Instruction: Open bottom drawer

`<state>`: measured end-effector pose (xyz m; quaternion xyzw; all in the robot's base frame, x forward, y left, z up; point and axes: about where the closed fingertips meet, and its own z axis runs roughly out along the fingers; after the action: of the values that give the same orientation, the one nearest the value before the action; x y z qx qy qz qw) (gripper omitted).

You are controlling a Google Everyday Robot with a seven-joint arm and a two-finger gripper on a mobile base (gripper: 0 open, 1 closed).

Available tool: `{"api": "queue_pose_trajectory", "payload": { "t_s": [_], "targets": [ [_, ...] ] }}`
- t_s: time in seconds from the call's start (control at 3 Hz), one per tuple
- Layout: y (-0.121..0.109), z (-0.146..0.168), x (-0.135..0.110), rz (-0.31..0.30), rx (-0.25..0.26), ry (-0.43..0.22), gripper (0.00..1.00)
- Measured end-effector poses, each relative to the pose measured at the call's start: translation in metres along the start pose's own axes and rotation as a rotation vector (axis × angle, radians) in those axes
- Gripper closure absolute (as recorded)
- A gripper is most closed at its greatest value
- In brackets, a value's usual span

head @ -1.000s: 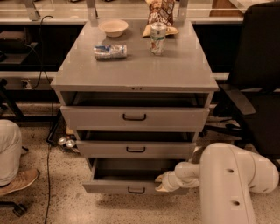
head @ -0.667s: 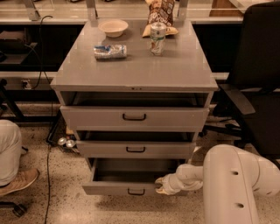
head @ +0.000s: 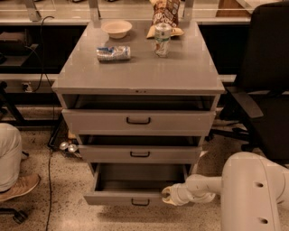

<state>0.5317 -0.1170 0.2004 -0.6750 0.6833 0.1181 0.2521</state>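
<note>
Hand: the hand (head: pixel 166 196) was seen low in the camera view, set against the right end of the bottom drawer's front, at the tip of the white arm (head: pixel 212 187) reaching in from the right.
Hand state: whether it was released or clenched could not be told.
Bottom drawer: the bottom drawer (head: pixel 117 197) was found lowest in the grey desk (head: pixel 189 72), standing pulled out further than the two above it, with its grey inside exposed.
Handle: the small black loop handle (head: pixel 140 202) was seen at the middle of that front, just left of the hand.
Other drawers: the middle drawer (head: pixel 104 153) and the top drawer (head: pixel 99 121) were each seen slightly proud of the frame.
Desk top: a pale bowl (head: pixel 117 28), a lying crushed can (head: pixel 113 53), an upright can (head: pixel 162 39) and a snack bag (head: pixel 165 13) were carried there.
Surroundings: a black chair (head: pixel 266 90) was placed at the right; a shoe (head: pixel 18 187) was seen on the speckled floor at the left.
</note>
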Motion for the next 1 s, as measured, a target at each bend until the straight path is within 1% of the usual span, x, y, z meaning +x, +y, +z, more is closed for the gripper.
{"api": "queue_pose_trajectory", "payload": {
  "t_s": [0.33, 0.67, 1.0],
  "targets": [
    [0.052, 0.000, 0.000, 0.079, 0.011, -0.013, 1.00],
    [0.052, 0.000, 0.000, 0.079, 0.011, -0.013, 1.00],
    [0.097, 0.000, 0.000, 0.141, 0.032, -0.036, 1.00]
  ]
}}
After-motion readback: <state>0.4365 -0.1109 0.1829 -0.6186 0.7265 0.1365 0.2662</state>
